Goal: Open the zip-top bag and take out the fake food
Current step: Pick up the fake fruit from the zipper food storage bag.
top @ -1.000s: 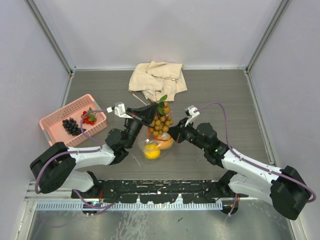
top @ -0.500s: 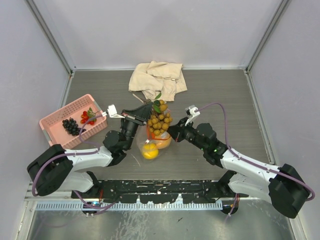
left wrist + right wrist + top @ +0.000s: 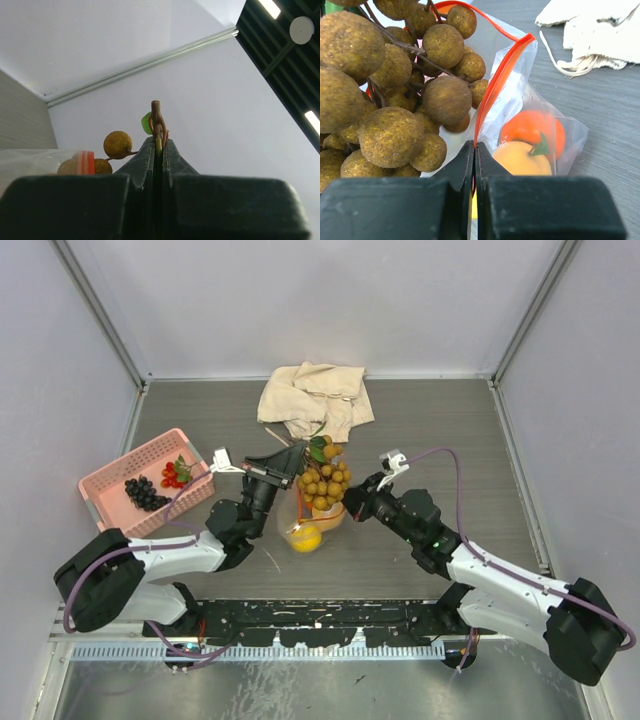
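Pink mesh basket [image 3: 105, 476] at the left holds dark grapes [image 3: 142, 492]. Left tool [image 3: 159, 146] is clamped on the stem of the tan berry cluster [image 3: 325, 483], which hangs at the open mouth of the zip-top bag [image 3: 515, 95] mid-tabletop [image 3: 450, 440]. A lemon [image 3: 306, 537] and an orange fruit [image 3: 530, 127] lie inside. Right tool [image 3: 474, 150] pinches the bag's rim.

Your black left gripper [image 3: 159, 142] clamps the stem of the tan-brown berry cluster [image 3: 325, 483] above the clear zip-top bag [image 3: 512, 97]. Your black right gripper [image 3: 474, 148] pinches that bag's rim.

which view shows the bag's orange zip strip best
Right wrist: the zip strip runs close up from the fingers, unbroken. Left wrist shows only a short stub; top external, a faint sliver beside the berry cluster.
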`<state>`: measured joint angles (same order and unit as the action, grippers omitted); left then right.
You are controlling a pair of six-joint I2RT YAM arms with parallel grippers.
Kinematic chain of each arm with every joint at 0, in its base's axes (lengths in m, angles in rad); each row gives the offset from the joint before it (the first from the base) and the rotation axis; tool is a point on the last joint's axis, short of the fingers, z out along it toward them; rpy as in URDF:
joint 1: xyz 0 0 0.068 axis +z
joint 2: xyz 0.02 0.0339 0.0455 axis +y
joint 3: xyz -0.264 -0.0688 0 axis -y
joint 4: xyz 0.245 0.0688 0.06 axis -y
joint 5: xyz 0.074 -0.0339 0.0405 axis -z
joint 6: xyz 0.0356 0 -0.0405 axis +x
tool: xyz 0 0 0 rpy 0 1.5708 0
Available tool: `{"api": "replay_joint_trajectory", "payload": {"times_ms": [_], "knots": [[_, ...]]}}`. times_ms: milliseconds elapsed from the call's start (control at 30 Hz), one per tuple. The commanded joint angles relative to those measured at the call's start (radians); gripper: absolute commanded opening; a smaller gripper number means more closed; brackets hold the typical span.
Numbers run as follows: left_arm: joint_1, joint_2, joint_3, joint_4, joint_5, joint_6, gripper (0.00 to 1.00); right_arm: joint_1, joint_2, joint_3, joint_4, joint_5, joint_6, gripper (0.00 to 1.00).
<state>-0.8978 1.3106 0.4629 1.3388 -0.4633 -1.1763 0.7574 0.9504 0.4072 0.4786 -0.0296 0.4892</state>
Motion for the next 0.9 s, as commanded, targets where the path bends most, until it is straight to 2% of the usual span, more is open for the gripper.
{"api": "replay_joint_trajectory", "payload": {"times_ms": [0, 267, 467, 600, 867], "knots": [[0.003, -0.076, 0.064, 0.075, 0.052, -0.035, 0.0, 0.004, -0.065, 0.035, 0.024, 0.058, -0.049, 0.01], [0.003, -0.158, 0.061, -0.062, 0.079, -0.045, 0.0, 0.004, -0.135, 0.07, -0.032, 0.115, -0.103, 0.01], [0.002, -0.195, 0.039, -0.156, 0.158, -0.059, 0.0, 0.004, -0.183, 0.1, -0.101, 0.178, -0.166, 0.01], [0.003, -0.251, 0.02, -0.201, 0.175, -0.018, 0.0, 0.005, -0.215, 0.12, -0.143, 0.21, -0.216, 0.01], [0.013, -0.461, 0.039, -0.527, 0.173, 0.131, 0.0, 0.002, -0.261, 0.165, -0.216, 0.237, -0.298, 0.01]]}}
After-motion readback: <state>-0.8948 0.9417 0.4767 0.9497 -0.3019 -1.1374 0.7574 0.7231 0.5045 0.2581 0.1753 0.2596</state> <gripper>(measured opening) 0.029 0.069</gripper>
